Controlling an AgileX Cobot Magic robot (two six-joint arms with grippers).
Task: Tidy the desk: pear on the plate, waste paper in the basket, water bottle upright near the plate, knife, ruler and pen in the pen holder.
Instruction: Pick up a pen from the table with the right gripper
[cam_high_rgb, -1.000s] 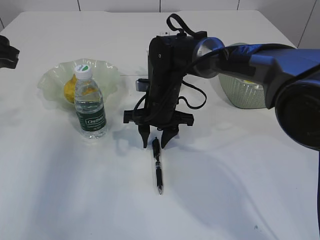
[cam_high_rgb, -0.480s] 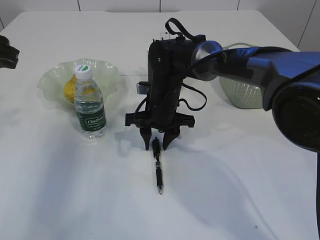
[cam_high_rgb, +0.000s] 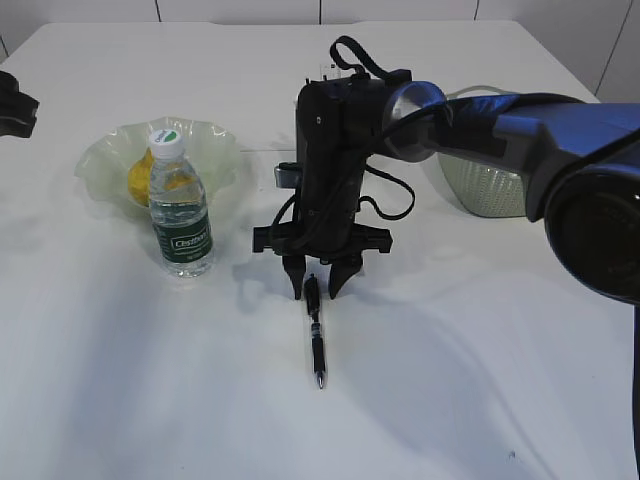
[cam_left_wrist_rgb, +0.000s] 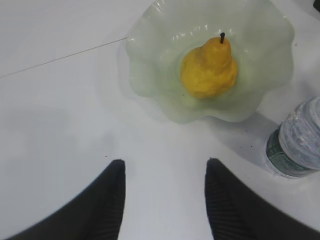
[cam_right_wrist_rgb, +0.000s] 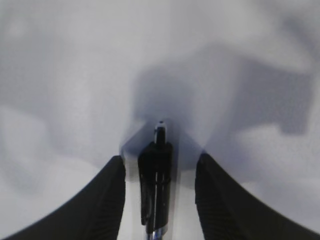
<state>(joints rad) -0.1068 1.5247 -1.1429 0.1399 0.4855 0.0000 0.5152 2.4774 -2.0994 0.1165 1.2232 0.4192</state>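
A black pen (cam_high_rgb: 315, 325) lies on the white table, its clip end toward the back. My right gripper (cam_high_rgb: 318, 285) is open and points down over that end, one finger on each side. In the right wrist view the pen (cam_right_wrist_rgb: 156, 187) lies between the open fingers (cam_right_wrist_rgb: 160, 170) without touching them. A yellow pear (cam_left_wrist_rgb: 209, 67) sits on the pale green wavy plate (cam_left_wrist_rgb: 150, 70), also in the exterior view (cam_high_rgb: 105, 155). A water bottle (cam_high_rgb: 180, 215) stands upright in front of the plate. My left gripper (cam_left_wrist_rgb: 165, 170) is open and empty above the table near the plate.
A pale mesh basket (cam_high_rgb: 480, 185) stands at the right behind my right arm. A small white thing shows just behind the right arm. The left arm's end shows at the exterior view's left edge (cam_high_rgb: 15, 105).
My right gripper has come down a little over the pen's back end and its fingers now straddle it. The pen, bottle and plate have not moved.
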